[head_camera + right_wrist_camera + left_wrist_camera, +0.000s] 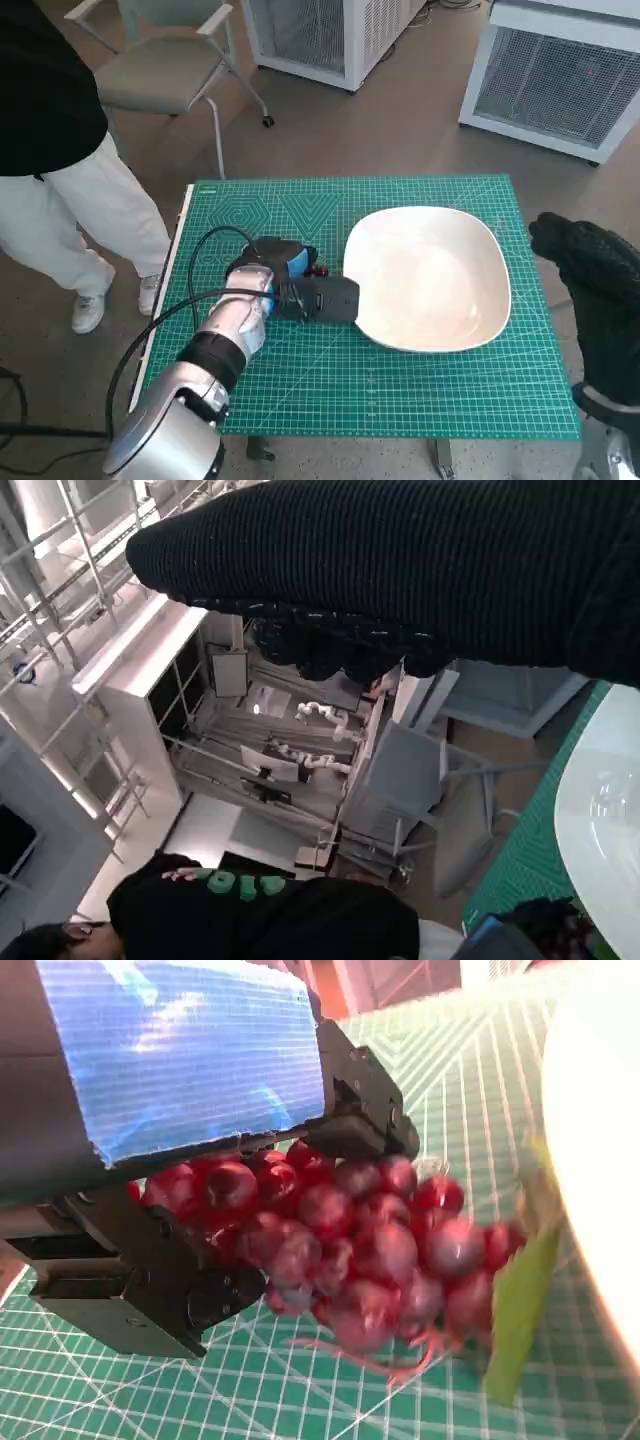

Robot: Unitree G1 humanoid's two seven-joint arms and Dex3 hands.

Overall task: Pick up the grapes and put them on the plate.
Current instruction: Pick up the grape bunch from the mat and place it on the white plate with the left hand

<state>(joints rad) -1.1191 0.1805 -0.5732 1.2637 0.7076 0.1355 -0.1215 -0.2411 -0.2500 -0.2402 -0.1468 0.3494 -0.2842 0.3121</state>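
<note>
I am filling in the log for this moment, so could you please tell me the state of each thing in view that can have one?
grapes: red bunch held in the left hand, beside the plate, not yet on it.
left hand: closed around the grapes, low over the mat.
right hand: holds nothing, off the table's edge beside the plate.
plate: upright on the mat, nothing on it.
chair: unoccupied, standing on the floor.

A green cutting mat (420,390) with a white grid is laid over the table. Beyond its far edge a grey chair (160,70) and two white slatted cabinets (330,35) (560,75) are seen on the floor. A person in white trousers (75,215) is seen at the far left.
</note>
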